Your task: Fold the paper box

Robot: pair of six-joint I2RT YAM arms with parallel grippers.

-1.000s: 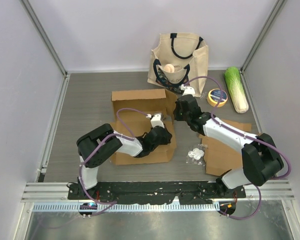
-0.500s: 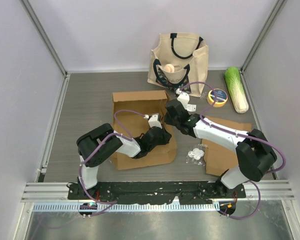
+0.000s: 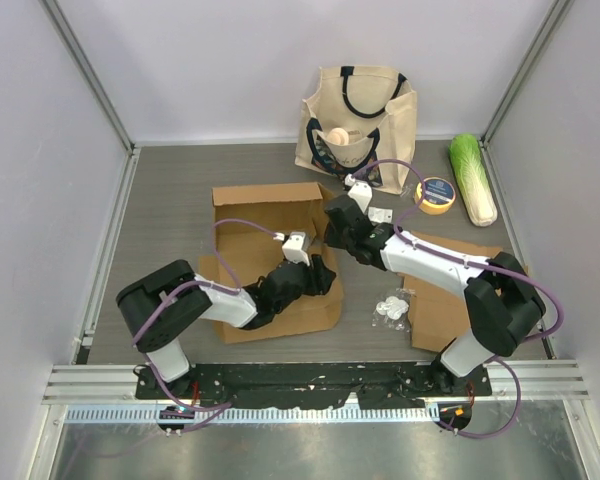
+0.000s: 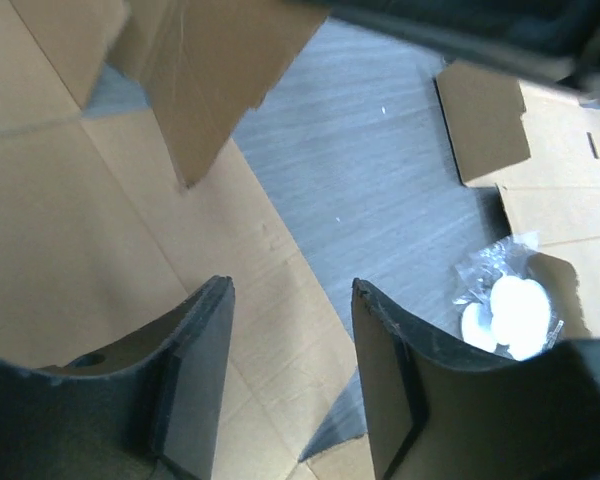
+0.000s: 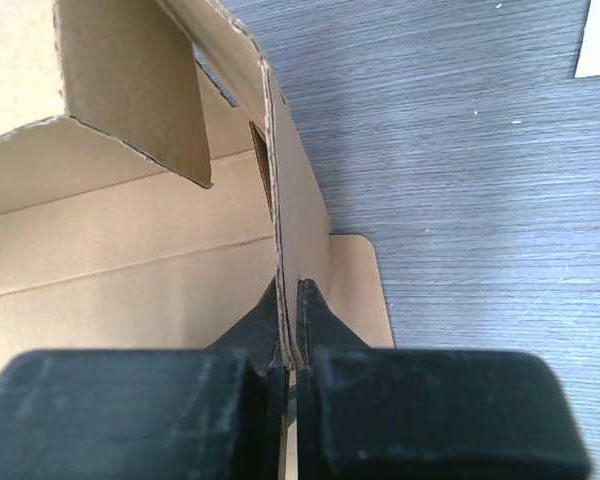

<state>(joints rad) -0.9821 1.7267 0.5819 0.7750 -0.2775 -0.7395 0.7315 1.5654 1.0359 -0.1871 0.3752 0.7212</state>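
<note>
Grey table [image 3: 170, 210] holds the paper box [image 3: 260, 215] at centre. Its raised wall [image 5: 292, 200] runs 12 to 6, pinched at 3 o'clock by the right tool [image 5: 288, 292]. Left tool [image 4: 290, 290], spread, hovers at 5 o'clock.

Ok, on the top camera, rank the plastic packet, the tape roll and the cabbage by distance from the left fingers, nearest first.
1. the plastic packet: nearest, just to the right of the left fingers, on the bare table.
2. the tape roll: farther back and to the right.
3. the cabbage: farthest, at the back right by the wall.
</note>
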